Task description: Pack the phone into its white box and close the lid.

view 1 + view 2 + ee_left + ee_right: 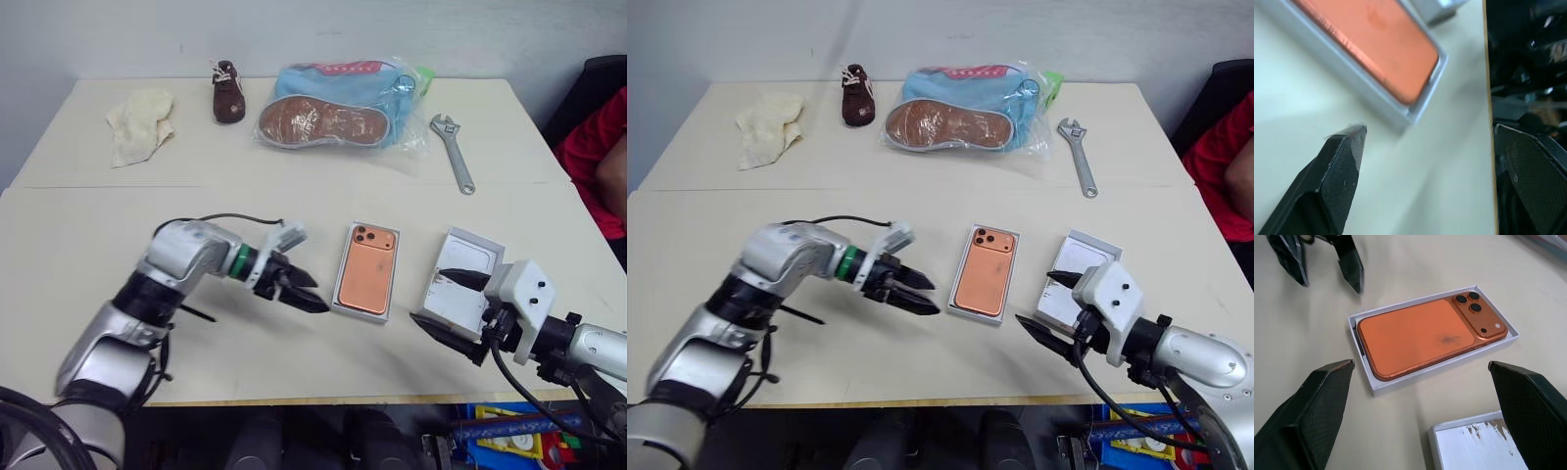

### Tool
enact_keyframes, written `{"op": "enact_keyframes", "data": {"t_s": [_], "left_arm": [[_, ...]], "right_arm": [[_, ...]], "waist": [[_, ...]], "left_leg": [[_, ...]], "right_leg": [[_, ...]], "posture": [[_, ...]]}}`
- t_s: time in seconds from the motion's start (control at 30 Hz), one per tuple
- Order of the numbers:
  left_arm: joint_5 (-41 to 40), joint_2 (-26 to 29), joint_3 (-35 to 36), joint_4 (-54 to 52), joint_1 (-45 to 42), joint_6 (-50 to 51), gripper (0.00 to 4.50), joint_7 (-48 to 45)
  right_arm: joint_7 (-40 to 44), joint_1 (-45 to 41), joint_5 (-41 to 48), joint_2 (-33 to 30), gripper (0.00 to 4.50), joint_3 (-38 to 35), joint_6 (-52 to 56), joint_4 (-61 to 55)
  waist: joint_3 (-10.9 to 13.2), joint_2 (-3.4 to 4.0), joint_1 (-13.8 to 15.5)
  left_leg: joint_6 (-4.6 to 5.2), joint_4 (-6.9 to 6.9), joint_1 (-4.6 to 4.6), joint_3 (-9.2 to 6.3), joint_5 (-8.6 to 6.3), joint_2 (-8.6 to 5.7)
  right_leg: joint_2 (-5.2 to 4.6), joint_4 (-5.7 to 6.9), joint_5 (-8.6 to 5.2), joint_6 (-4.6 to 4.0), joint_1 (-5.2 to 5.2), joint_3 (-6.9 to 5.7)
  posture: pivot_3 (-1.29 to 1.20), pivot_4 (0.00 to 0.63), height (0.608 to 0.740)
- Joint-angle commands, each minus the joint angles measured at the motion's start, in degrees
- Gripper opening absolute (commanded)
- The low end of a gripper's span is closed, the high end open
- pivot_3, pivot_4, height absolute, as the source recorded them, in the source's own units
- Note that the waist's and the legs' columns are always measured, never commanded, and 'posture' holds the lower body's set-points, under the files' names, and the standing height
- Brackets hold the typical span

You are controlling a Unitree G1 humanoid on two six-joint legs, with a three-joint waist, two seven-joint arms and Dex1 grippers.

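Left eye view, table: a pale beige table (88, 264) takes most of the frame; two boards meet in a seam across the middle.
Phone: the orange-copper phone (367, 270) lies back side up, camera bump toward the far edge, at the centre of the frame, a little to the right.
White box: the phone lies inside a shallow white box (1365, 317); its low walls show all around the phone in the right wrist view.
Lid: a second white box half, the lid (458, 279), lies open side up just right of the boxed phone, apart from it. Its inside shows brown marks in the right wrist view.
Left gripper: the left gripper (299, 289) is at centre left, just beside the left long wall of the box, pointing toward it. The two black fingers stand apart and nothing is between them.
Right gripper: the right gripper (449, 308) is at lower right, over the near end of the lid. The fingers are spread wide, with nothing between them. If a finger touches the lid I cannot tell.
Far edge, upper left: a crumpled cream cloth (140, 123) and a small brown shoe (228, 92).
Far edge, upper centre: a blue shoe in a clear plastic bag (338, 104), sole turned to the camera.
Upper right: an adjustable wrench (453, 151) lies on the table.
Right border: a person's red sleeve (600, 157).
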Motion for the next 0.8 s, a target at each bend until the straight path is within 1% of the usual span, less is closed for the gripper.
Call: {"op": "enact_keyframes", "data": {"t_s": [0.03,0.1,0.13,0.2,0.27,0.3,0.4,0.47,0.6,0.73,0.8], "left_arm": [[4.1,4.3,2.8,0.1,3.8,-16.2,4.48,-6.1],[4.6,6.3,5.3,2.8,5.0,-22.3,4.48,-9.3],[3.9,6.2,7.5,4.3,4.5,-24.7,4.48,-10.2],[1.8,5.1,11.8,6.3,3.2,-28.4,4.48,-11.7],[-0.1,2.2,15.9,7.8,-0.6,-30.5,4.48,-10.8],[-0.3,1.2,16.9,8.3,-1.7,-30.8,4.48,-10.7],[1.8,-0.9,17.4,8.7,-2.6,-36.3,4.48,-11.9],[2.4,-1.7,17.3,9.1,-3.0,-37.5,4.48,-12.4],[2.6,-2.8,17.8,8.6,-3.9,-38.4,4.48,-12.6],[2.5,-3.0,17.8,6.6,-4.1,-38.6,4.48,-12.8],[2.7,-2.9,17.3,5.0,-3.7,-38.6,4.48,-13.3]], "right_arm": [[-0.8,0.2,0.8,-1.1,4.5,-2.9,1.1,-0.3],[-2.1,0.0,2.0,-1.2,4.5,-4.0,3.9,-0.2],[-3.5,-0.4,2.4,-1.4,4.5,-4.4,6.2,-0.3],[-7.2,-1.7,2.9,-1.4,4.5,-5.0,11.6,-0.3],[-15.7,-6.7,4.0,1.7,4.5,-4.5,21.0,-0.5],[-18.2,-8.5,4.5,2.7,4.5,-4.4,24.1,-0.5],[-28.2,-17.1,6.0,12.7,4.5,-4.8,35.7,-0.8],[-33.8,-21.0,3.6,18.0,4.5,-3.3,41.1,-1.1],[-40.8,-24.3,-1.5,24.7,4.5,-1.6,46.3,-0.2],[-42.7,-26.4,-4.1,28.4,4.5,-0.8,47.5,1.6],[-42.7,-27.2,-4.7,30.3,4.5,-0.1,47.1,3.1]], "waist": [[0.0,0.01,0.1],[0.0,0.01,0.2],[0.0,0.01,0.3],[0.0,0.01,0.4],[0.0,0.01,0.4],[0.0,0.01,0.4],[0.0,0.05,0.0],[-0.1,0.2,-0.5],[-0.1,0.23,-0.9],[-0.1,0.24,-1.3],[-0.1,0.24,-1.4]], "left_leg": [[0.01,0.0,-0.01,-0.01,0.0,0.0],[0.05,0.0,-0.02,-0.02,-0.02,0.0],[0.08,0.0,-0.05,-0.04,-0.04,0.0],[0.14,0.03,-0.1,-0.13,-0.07,-0.02],[0.21,0.12,-0.17,-0.21,-0.12,-0.03],[0.22,0.19,-0.24,-0.23,-0.13,-0.02],[0.22,0.29,-0.31,-0.32,-0.12,-0.05],[0.18,0.21,-0.28,-0.26,-0.1,-0.05],[0.16,0.17,-0.33,-0.23,0.02,-0.03],[0.23,0.19,-0.32,-0.17,0.06,-0.1],[0.25,0.2,-0.31,-0.15,0.06,-0.11]], "right_leg": [[-0.02,-0.03,0.01,-0.02,0.01,0.02],[-0.06,-0.08,0.02,-0.05,0.02,0.04],[-0.09,-0.1,0.02,-0.07,0.02,0.02],[-0.17,-0.13,0.03,-0.09,0.03,-0.05],[-0.2,-0.15,0.05,-0.1,0.03,-0.11],[-0.21,-0.14,0.06,-0.11,0.02,-0.13],[-0.21,-0.1,0.1,-0.09,-0.01,-0.2],[-0.18,-0.06,0.1,-0.09,-0.04,-0.19],[-0.07,0.1,0.09,-0.1,-0.18,-0.18],[-0.07,0.19,0.1,-0.09,-0.2,-0.11],[-0.07,0.51,0.1,-0.08,-0.21,-0.08]], "posture": [[0.0,0.15,0.74],[0.0,0.15,0.74],[0.0,0.15,0.74],[0.0,0.15,0.74],[0.0,0.15,0.74],[0.0,0.15,0.74],[0.0,0.15,0.74],[0.0,0.15,0.74],[0.0,0.15,0.74],[0.0,0.15,0.74],[0.0,0.15,0.74]]}}
